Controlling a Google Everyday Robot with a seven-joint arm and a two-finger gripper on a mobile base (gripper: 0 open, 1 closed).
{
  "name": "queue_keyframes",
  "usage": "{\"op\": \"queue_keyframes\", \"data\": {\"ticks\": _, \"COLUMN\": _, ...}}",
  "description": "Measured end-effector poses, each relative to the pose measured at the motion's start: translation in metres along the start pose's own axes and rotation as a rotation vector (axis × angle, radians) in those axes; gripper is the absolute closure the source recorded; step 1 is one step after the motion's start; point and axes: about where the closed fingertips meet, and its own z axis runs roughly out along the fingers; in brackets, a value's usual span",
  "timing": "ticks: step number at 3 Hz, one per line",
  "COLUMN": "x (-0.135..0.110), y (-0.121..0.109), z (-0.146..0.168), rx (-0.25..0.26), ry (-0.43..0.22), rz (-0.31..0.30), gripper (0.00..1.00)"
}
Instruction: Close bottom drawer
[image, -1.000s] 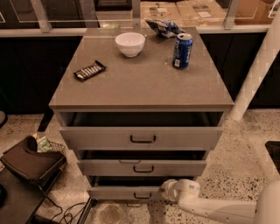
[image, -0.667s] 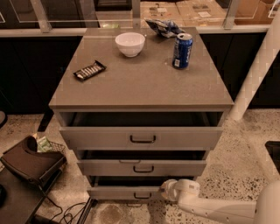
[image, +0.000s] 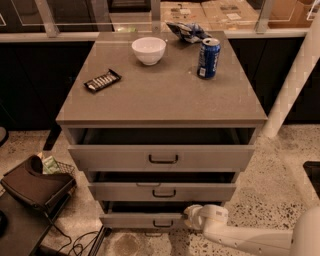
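Three drawers of the cabinet (image: 160, 95) stand out from its face. The bottom drawer (image: 135, 220) is the lowest one, at the cabinet's foot, out a little, with a dark gap above its front.

The gripper (image: 192, 215) is at the cabinet's lower right, at the right end of that drawer's front and right of its handle (image: 163, 223). It seems to touch the front. You can't tell whether the claw is apart or together.

Step in hand, as I read it: you're set for the push and the drawer is not yet shut. The next move calls for a straight, level push toward the cabinet's back, square to the front. Pushing at the right end may skew the drawer, so consider shifting toward the handle. Keep below the middle drawer (image: 160, 191). The bowl (image: 149, 50), can (image: 208, 58) and bar (image: 102, 80) on the cabinet's top play no part.
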Motion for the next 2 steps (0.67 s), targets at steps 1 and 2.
{"op": "queue_keyframes", "data": {"ticks": 1, "x": -0.0007, "y": 0.0006, "z": 0.0007, "rx": -0.001, "ry": -0.001, "rz": 0.000, "gripper": 0.05}}
{"op": "queue_keyframes", "data": {"ticks": 2, "x": -0.0013, "y": 0.0010, "z": 0.0011, "rx": -0.002, "ry": -0.002, "rz": 0.000, "gripper": 0.00}}
